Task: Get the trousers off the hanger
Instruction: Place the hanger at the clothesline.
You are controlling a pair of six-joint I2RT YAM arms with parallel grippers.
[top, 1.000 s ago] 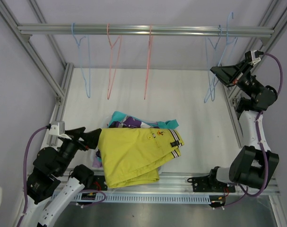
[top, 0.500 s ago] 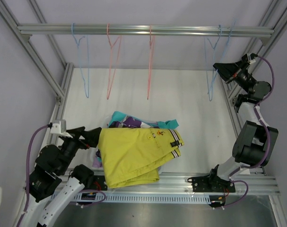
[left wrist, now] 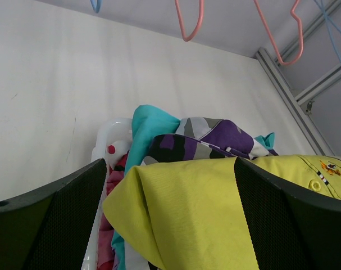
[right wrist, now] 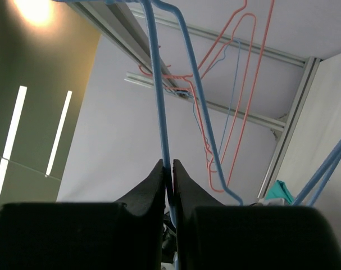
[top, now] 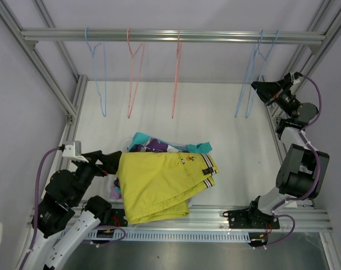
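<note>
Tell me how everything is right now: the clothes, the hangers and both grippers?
Yellow trousers, folded, lying on top of the others.
Other trousers, heaped underneath.
Pink hangers, bare, on the rail.
Blue hanger, bare, hanging aslant.
Left gripper, open, beside the trousers.
Right gripper, shut on the blue hanger.

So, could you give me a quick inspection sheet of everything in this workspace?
Surface: white table, matte.
Job's things: trousers piled at the near left, mustard pair on top, teal pair and camouflage pair beneath; all five hangers bare.
Clutter: something white under the pile; cannot tell what.
Jaws: left jaws wide open at the pile's edge; right jaws shut on a blue hanger.
Cables: a purple cable loops off each arm.
Surroundings: aluminium rail overhead, pale walls.
</note>
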